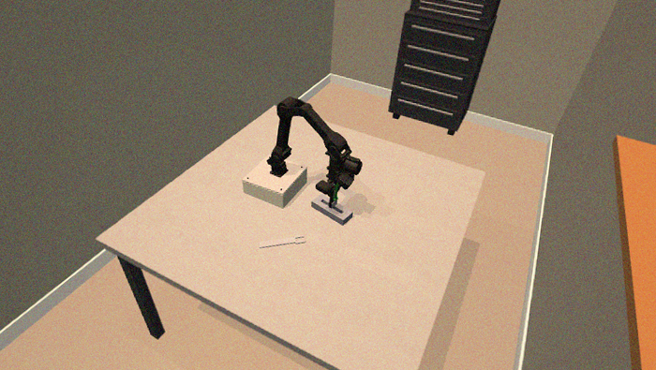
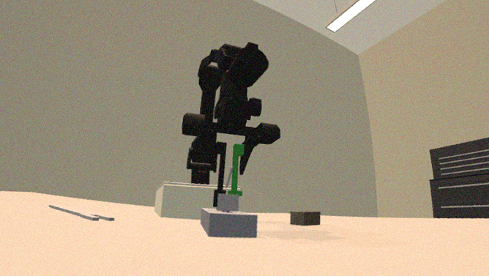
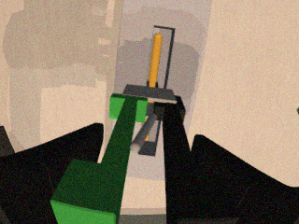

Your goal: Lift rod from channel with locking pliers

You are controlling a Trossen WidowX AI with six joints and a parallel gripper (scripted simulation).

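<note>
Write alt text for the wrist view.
Locking pliers with one green and one black handle reach down over an orange rod in a grey block's narrow channel; black gripper fingers flank the handles.
</note>
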